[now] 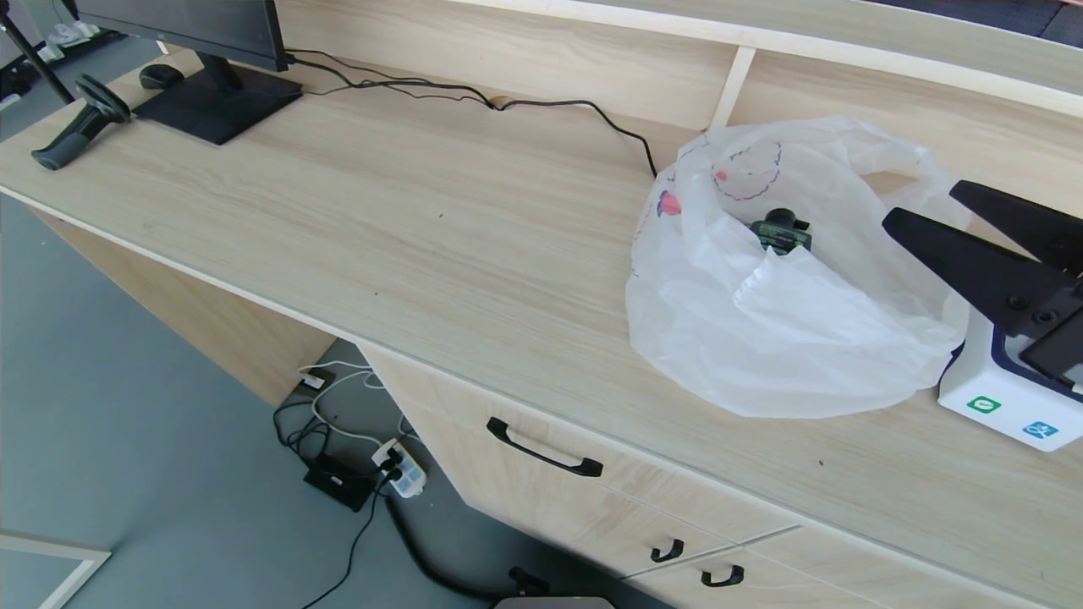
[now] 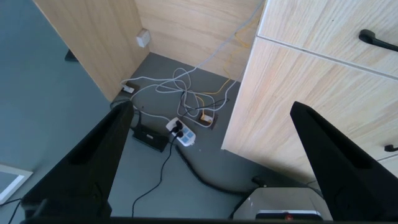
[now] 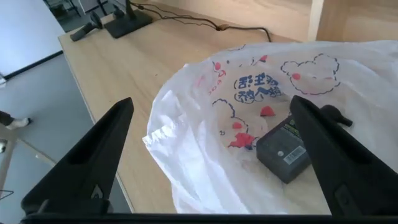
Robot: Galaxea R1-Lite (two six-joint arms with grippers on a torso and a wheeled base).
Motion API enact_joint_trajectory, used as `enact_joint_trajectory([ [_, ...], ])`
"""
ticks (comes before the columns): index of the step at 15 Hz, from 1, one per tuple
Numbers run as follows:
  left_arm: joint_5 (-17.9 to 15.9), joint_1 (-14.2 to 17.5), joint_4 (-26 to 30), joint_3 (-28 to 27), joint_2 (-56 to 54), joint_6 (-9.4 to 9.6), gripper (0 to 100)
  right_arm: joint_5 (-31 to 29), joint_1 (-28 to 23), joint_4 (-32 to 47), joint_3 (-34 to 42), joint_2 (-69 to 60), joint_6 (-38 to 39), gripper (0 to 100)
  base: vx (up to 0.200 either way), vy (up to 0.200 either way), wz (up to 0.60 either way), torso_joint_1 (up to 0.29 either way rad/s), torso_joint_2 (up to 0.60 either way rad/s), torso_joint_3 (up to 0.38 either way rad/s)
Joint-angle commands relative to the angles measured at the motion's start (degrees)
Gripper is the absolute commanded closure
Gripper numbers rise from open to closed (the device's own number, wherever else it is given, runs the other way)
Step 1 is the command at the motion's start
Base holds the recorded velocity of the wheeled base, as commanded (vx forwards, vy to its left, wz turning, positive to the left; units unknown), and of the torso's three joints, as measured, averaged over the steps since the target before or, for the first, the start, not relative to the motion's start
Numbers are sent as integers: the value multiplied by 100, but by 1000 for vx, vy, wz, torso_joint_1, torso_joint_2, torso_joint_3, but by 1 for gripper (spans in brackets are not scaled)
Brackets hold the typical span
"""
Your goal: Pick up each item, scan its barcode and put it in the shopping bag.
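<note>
A white plastic shopping bag (image 1: 787, 338) with printed cartoons lies slumped on the right part of the wooden counter (image 1: 381, 220). A small dark boxed item (image 1: 780, 230) with a barcode label sits inside its open mouth. My right gripper (image 1: 918, 205) hangs open just to the right of the bag. In the right wrist view this gripper (image 3: 211, 102) stands over the bag (image 3: 199, 155), the dark item (image 3: 283, 151) close to one finger, nothing held. My left gripper (image 2: 211, 107) is open and empty just above counter height, over the floor beside the drawers.
A black handheld barcode scanner (image 1: 80, 127) lies at the counter's far left beside a monitor stand (image 1: 216, 101). A black cable (image 1: 550, 103) runs along the back towards the bag. A white device (image 1: 1003, 397) sits right of the bag. On the floor below, cables surround a power strip (image 2: 182, 132).
</note>
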Motion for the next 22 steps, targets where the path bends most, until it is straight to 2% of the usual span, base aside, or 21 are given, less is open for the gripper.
enact_joint_trajectory([
  [1, 0, -7, -1, 0, 6, 0, 0, 3, 13, -2, 39, -59, 2, 0, -200, 0, 0, 22, 12, -2],
  [4, 9, 2, -1, 0, 6, 0, 0, 179, 13, -2, 154, -68, 37, 0, -67, 0, 0, 4, 1, 1],
  [14, 0, 2, -1, 0, 6, -27, 0, 276, -119, -11, 312, -95, 107, 0, 0, 0, -600, 7, 2, 4],
  [17, 9, 2, 7, 0, 6, -141, 0, 126, -242, -20, 417, -77, -280, 0, 0, 0, 0, 0, 0, 0],
  [19, 0, -7, 16, 0, 6, -141, 0, 118, -488, -28, 452, -147, -262, 0, 0, -200, 0, -5, 0, -2],
  [22, 9, 2, 16, 0, 6, -150, 0, 126, -1490, -28, 118, -59, 98, 0, 0, -200, 0, 1, 2, -1],
])
